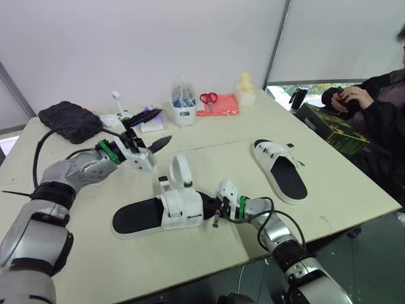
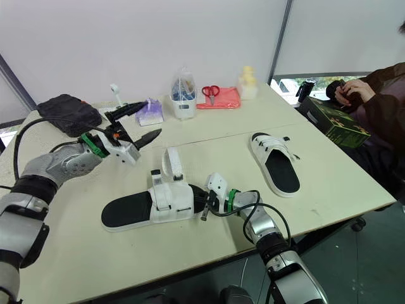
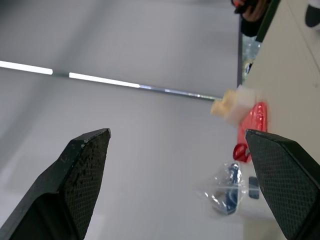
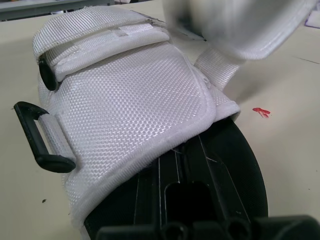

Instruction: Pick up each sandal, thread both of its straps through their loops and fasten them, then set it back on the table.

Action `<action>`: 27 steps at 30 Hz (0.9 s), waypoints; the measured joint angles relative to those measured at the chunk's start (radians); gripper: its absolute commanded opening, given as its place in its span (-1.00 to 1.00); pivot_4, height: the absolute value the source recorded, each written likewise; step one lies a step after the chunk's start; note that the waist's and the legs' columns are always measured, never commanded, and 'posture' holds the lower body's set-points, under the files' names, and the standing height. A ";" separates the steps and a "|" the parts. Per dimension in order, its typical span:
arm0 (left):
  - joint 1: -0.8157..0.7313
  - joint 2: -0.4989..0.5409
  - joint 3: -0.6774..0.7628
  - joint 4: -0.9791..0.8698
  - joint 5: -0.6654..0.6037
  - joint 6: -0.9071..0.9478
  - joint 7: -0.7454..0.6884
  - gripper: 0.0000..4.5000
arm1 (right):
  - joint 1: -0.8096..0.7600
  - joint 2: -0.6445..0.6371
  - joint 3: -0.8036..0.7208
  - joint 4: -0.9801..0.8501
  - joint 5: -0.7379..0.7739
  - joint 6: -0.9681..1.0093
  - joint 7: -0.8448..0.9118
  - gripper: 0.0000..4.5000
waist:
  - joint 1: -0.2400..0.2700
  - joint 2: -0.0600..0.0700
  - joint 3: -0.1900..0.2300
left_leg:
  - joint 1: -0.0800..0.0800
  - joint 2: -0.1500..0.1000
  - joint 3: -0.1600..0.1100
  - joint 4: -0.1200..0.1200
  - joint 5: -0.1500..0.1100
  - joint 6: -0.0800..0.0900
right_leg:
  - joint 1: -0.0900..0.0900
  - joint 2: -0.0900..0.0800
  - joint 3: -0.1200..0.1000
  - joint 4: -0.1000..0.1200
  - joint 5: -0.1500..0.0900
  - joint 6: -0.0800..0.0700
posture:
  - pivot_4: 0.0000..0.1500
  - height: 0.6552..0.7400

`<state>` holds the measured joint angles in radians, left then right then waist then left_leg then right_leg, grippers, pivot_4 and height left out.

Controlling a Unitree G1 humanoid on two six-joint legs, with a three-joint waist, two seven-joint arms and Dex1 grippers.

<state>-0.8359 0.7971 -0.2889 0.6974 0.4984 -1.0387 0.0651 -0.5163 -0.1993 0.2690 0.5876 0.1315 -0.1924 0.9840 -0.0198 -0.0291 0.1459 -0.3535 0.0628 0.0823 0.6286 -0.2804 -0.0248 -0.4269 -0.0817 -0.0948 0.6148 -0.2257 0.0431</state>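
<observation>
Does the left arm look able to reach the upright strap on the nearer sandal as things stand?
Probably yes: the open left gripper hovers close to the raised strap with nothing between them, and the right gripper is at the right end of the sandal.

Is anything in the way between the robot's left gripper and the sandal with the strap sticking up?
Nothing visible is. The left gripper hangs open above the table, with only bare table between it and the sandal with its upright strap.

Bare table [image 1: 221, 161] lies open between the near sandal [image 1: 164, 212] and the far sandal [image 1: 280, 170], while a black pouch [image 1: 68, 120], a clear bag [image 1: 183, 100] and scissors [image 1: 209, 99] crowd the far edge
</observation>
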 measured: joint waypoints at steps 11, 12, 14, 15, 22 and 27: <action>0.332 0.010 0.128 -0.471 -0.460 0.533 -0.400 0.98 | -0.019 0.011 0.001 0.050 0.000 -0.019 0.004 -1.00 | 0.001 0.008 -0.006 | 0.003 0.003 0.002 0.000 0.000 -0.001 | 0.000 0.003 -0.001 0.000 0.001 -0.005 | 1.00 1.00; 0.384 0.005 0.145 -0.568 -0.599 0.734 -0.461 0.98 | -0.019 0.013 0.001 0.052 0.000 -0.021 0.005 -1.00 | -0.002 0.008 -0.005 | 0.002 0.003 0.001 0.000 0.000 -0.001 | 0.000 0.003 -0.001 0.000 0.001 -0.004 | 1.00 1.00; 0.422 0.008 0.173 -0.702 -0.793 1.020 -0.500 0.98 | -0.020 0.013 0.001 0.054 0.000 -0.024 0.006 -1.00 | -0.001 0.007 -0.005 | 0.001 0.003 0.000 0.001 0.000 -0.001 | 0.000 0.004 -0.001 0.000 0.002 -0.003 | 1.00 1.00; 0.432 0.010 0.206 -0.792 -0.930 1.211 -0.503 0.98 | -0.020 0.013 0.001 0.056 0.000 -0.027 0.006 -1.00 | -0.001 0.006 -0.005 | 0.001 0.003 -0.001 0.001 0.000 -0.001 | 0.000 0.003 -0.001 0.000 0.002 -0.003 | 1.00 1.00; 0.474 0.010 0.412 -1.127 -1.652 1.869 -0.354 0.98 | -0.023 0.018 0.001 0.070 0.000 -0.035 0.008 -1.00 | -0.004 0.006 -0.005 | 0.003 0.002 -0.002 0.000 0.000 -0.001 | 0.003 0.003 -0.001 -0.001 0.001 -0.004 | 1.00 1.00; 0.522 -0.022 0.409 -1.180 -1.857 2.012 -0.189 0.98 | -0.031 0.019 -0.001 0.089 0.000 -0.039 0.006 -1.00 | 0.000 0.005 -0.006 | 0.005 0.002 -0.004 0.002 0.000 -0.001 | 0.005 0.005 -0.001 -0.001 -0.001 -0.007 | 1.00 1.00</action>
<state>-0.3141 0.7755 0.1200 -0.4822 -1.3588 0.9733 -0.1239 -0.5470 -0.1805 0.2685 0.6769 0.1314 -0.2318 0.9903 -0.0198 -0.0244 0.1401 -0.3483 0.0645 0.0788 0.6302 -0.2809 -0.0260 -0.4221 -0.0770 -0.0956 0.6141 -0.2264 0.0359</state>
